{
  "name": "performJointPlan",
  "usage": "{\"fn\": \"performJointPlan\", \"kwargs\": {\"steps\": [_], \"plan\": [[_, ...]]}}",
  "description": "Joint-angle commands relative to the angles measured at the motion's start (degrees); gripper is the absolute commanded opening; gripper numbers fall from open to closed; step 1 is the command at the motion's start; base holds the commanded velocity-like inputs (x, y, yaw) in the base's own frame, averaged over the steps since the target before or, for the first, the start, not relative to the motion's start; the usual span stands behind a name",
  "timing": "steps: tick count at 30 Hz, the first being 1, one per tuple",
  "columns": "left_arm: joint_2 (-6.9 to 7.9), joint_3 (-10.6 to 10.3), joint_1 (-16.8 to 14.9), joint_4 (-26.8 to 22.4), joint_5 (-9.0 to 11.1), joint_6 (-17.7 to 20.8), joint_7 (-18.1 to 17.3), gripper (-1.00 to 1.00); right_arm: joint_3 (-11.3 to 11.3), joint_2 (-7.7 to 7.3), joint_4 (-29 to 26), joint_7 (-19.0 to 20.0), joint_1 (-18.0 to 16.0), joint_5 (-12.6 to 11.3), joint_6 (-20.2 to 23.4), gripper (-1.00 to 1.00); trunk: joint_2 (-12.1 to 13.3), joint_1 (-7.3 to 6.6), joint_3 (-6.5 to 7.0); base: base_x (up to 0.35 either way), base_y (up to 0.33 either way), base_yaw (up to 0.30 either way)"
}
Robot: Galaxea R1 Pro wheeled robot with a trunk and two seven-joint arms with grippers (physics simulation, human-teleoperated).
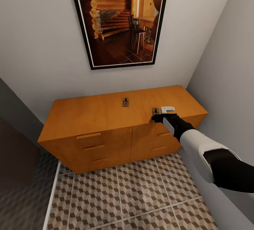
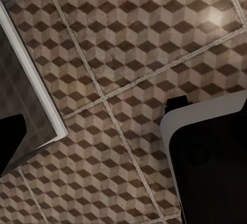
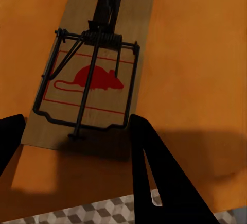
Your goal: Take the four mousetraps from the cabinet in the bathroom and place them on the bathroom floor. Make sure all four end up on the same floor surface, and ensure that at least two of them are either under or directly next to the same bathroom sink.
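A low, wide orange-brown wooden cabinet stands against a pale wall, with drawer handles across its front. Above it hangs a dark-framed picture of a log cabin interior. In front of the cabinet lies the bathroom floor, tiled in a brown, beige and white cube pattern with pale grout lines.

Two mousetraps lie flat on the cabinet's top surface. One mousetrap sits near the middle of the top, well apart from the arm. The second mousetrap lies close to the front edge, towards the right side.

The right arm, white with black joints, reaches in from the lower right. The right gripper hovers at the cabinet's front edge, just beside the second mousetrap. In the right wrist view this trap is seen close: a tan board with black wire spring and a red mouse print. The two black fingers are spread apart at the trap's near end, holding nothing; whether they touch the board cannot be told.

The left wrist view looks onto the cube-patterned tiles. Whether the left gripper is spread or closed cannot be told.
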Motion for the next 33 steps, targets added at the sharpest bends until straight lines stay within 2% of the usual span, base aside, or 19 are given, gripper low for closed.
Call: {"fn": "performJointPlan", "kwargs": {"steps": [1,24,31,33], "plan": [[-0.03,-0.4,-0.1,0.26,-0.02,-0.35,0.33,1.0,0.61,-0.03,0.96,-0.42,0.0,-1.04,0.25,-1.0,-0.07,0.05,-0.1,0.0,0.0,0.0],[0.0,-0.4,-0.1,0.26,-0.01,-0.35,0.32,1.0,0.46,-0.03,-0.52,-0.73,0.07,-0.95,0.49,-1.0,-0.07,0.05,-0.1,0.0,0.0,0.0],[0.0,-0.4,-0.1,0.26,-0.01,-0.35,0.33,1.0,0.44,-0.03,-5.65,-0.83,0.05,-0.95,2.27,-1.0,-0.07,0.05,-0.1,0.0,0.0,0.0],[0.0,-0.4,-0.1,0.26,-0.02,-0.35,0.3,1.0,0.48,-0.03,-8.8,-0.93,0.06,-0.95,4.61,-1.0,-0.07,0.05,-0.1,0.0,0.0,0.0]]}}
